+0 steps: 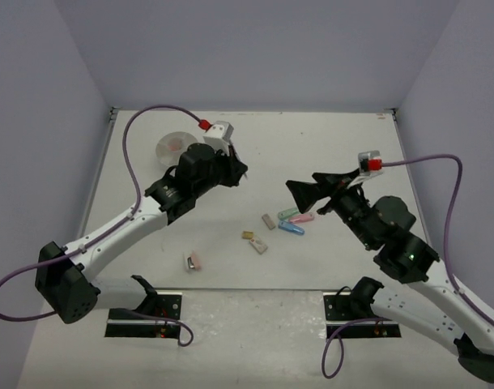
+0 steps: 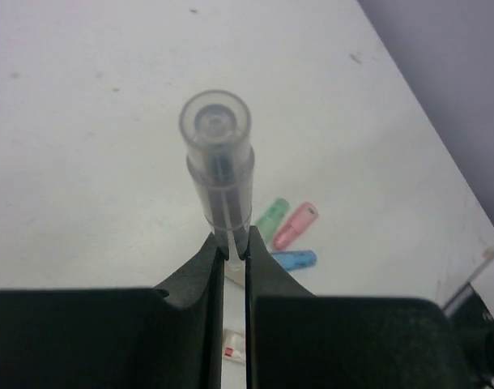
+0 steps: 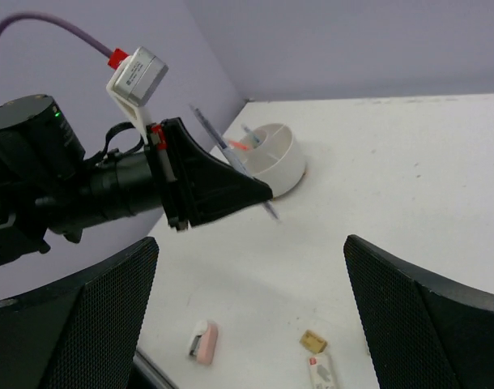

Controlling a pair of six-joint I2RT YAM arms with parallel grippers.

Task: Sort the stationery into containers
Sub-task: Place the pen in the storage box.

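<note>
My left gripper (image 2: 234, 251) is shut on a translucent grey pen (image 2: 219, 162), whose capped end sticks out past the fingertips. From the right wrist, the left gripper (image 3: 259, 193) hangs just in front of the white divided dish (image 3: 286, 162), the pen's tip (image 3: 270, 212) poking out below it. The dish (image 1: 174, 146) holds an orange pen and other pens. My right gripper (image 3: 251, 241) is open and holds nothing; it (image 1: 295, 193) hovers over the table's middle. Green (image 1: 287, 214), pink (image 1: 303, 218) and blue (image 1: 291, 228) capsule pieces lie below it.
Small erasers lie scattered near the middle: a grey one (image 1: 269, 220), a tan one (image 1: 249, 236), a white one (image 1: 259, 246) and a pink one (image 1: 193, 261) nearer the front edge. Purple walls close the table on three sides.
</note>
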